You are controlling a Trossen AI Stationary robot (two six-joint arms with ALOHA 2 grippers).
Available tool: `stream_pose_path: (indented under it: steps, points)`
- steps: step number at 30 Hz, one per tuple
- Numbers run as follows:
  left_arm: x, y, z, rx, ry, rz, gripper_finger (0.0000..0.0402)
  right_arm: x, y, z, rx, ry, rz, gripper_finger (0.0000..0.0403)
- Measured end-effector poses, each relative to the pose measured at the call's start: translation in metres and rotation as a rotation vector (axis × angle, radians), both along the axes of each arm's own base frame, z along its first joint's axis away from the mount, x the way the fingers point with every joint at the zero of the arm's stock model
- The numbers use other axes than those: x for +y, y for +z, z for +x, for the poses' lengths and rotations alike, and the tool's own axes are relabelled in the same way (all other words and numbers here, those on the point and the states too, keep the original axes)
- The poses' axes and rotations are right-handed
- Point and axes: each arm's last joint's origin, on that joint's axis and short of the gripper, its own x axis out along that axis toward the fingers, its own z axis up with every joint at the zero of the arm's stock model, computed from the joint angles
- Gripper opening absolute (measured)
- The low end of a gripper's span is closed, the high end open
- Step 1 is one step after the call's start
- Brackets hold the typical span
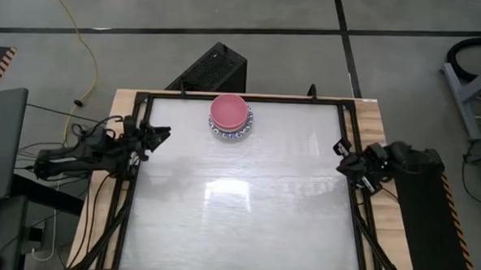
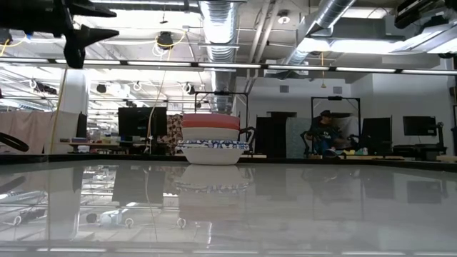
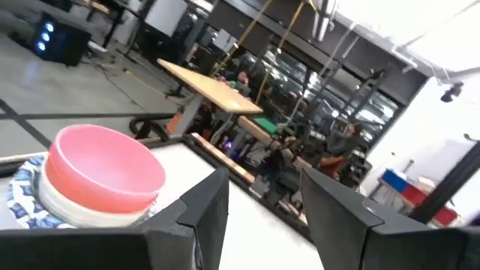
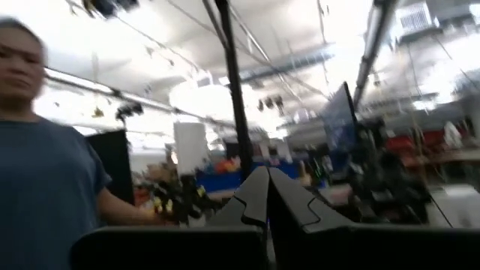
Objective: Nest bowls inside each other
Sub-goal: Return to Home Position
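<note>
From my station I see the table (image 1: 246,200) with a pale, glossy top that mirrors the ceiling lights. A black frame (image 1: 354,189) runs around the top, and a wooden board (image 1: 381,117) shows under it at the sides. Only one thing stands directly on the top: the stack of bowls (image 1: 230,117), close to the far edge and near its middle. The blue-patterned bowl (image 2: 212,151) at the bottom touches the surface, and the pink bowl (image 1: 229,110) is the highest one.
</note>
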Motion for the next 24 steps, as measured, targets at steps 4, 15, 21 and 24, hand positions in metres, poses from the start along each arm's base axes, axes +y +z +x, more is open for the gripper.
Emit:
stream_pose_path:
  steps: [4, 15, 21, 24]
  points:
    - [0.000, -0.010, 0.005, -0.001, -0.015, 0.003, 0.0155, 0.002, -0.014, 0.003, -0.095, 0.025, 0.005, 0.0027]
    - [-0.003, -0.030, 0.015, -0.092, -0.069, 0.030, 0.0155, -0.001, -0.035, 0.010, -0.092, -0.025, 0.017, 0.0027]
    - [-0.010, -0.038, 0.018, 0.002, -0.181, 0.063, 0.0155, -0.005, -0.038, 0.013, -0.045, -0.062, 0.042, 0.0027]
    - [-0.011, -0.045, 0.019, 0.075, -0.113, 0.045, 0.0155, -0.007, -0.038, 0.014, -0.034, -0.072, 0.059, 0.0027]
